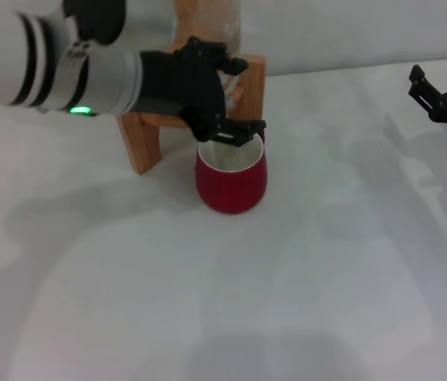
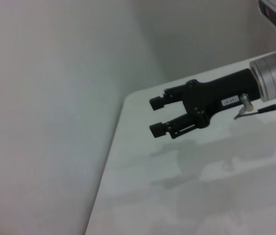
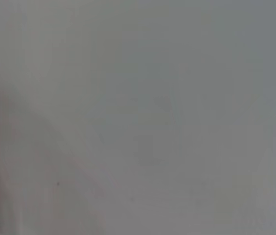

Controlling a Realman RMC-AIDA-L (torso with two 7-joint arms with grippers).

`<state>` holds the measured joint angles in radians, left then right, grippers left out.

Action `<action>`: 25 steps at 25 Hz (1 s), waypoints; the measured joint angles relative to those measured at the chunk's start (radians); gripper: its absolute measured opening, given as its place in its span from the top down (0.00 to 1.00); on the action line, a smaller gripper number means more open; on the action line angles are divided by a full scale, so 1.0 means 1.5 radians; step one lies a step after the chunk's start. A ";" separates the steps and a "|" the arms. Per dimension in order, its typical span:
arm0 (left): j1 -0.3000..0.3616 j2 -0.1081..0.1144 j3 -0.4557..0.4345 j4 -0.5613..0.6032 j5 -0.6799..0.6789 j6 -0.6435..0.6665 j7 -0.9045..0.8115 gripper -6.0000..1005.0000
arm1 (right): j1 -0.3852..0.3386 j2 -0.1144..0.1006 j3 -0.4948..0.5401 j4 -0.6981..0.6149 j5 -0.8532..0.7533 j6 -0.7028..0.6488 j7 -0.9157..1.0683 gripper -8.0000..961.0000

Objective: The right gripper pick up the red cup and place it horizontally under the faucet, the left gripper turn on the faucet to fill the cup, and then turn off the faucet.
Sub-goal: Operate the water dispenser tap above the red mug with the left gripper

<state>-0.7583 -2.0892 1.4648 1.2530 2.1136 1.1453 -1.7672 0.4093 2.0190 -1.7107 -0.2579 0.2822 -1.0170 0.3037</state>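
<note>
red cup [image 1: 232, 176] stands upright before the wooden stand [image 1: 145, 135]. left gripper [image 1: 235, 131] hovers at its rim, fingers open. right gripper [image 2: 158, 116] sits well apart, fingers spread. cup appears rigid, glazed, probably slippery and breakable; grip the wall or handle.

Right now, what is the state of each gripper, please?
Left gripper: above the red cup, at the wooden stand; open.
Right gripper: open, holding nothing, off to the right side.
</note>
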 joint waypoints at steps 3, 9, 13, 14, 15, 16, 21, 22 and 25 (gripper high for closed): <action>0.049 0.000 0.025 0.048 -0.001 -0.016 -0.017 0.19 | -0.001 0.000 0.000 0.003 0.000 0.000 0.000 0.14; 0.127 0.000 0.057 0.130 -0.001 -0.025 -0.037 0.19 | -0.001 0.002 0.000 0.008 0.000 0.006 0.000 0.14; 0.168 0.000 0.072 0.170 -0.001 -0.026 -0.046 0.19 | -0.002 0.002 -0.001 0.008 0.000 0.009 0.000 0.14; 0.178 0.000 0.075 0.179 -0.001 -0.026 -0.048 0.19 | -0.002 0.002 -0.002 0.009 0.000 0.011 0.000 0.14; 0.186 0.000 0.077 0.186 -0.001 -0.027 -0.048 0.19 | -0.003 0.002 -0.003 0.010 0.000 0.013 0.000 0.14; 0.194 0.000 0.078 0.191 -0.001 -0.028 -0.049 0.19 | -0.003 0.002 -0.003 0.011 0.000 0.014 0.000 0.14; 0.220 0.000 0.086 0.204 -0.001 -0.033 -0.055 0.19 | -0.003 0.002 -0.004 0.015 0.000 0.017 0.000 0.14; 0.223 0.000 0.087 0.204 -0.001 -0.033 -0.056 0.19 | -0.003 0.002 -0.004 0.015 0.000 0.019 0.000 0.14; 0.233 0.000 0.098 0.204 -0.001 -0.045 -0.057 0.19 | -0.003 0.002 -0.004 0.015 0.000 0.024 0.000 0.14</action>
<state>-0.4082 -2.0892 1.6115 1.5590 2.1114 1.0781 -1.8522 0.4049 2.0218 -1.7171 -0.2348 0.2822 -0.9813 0.3037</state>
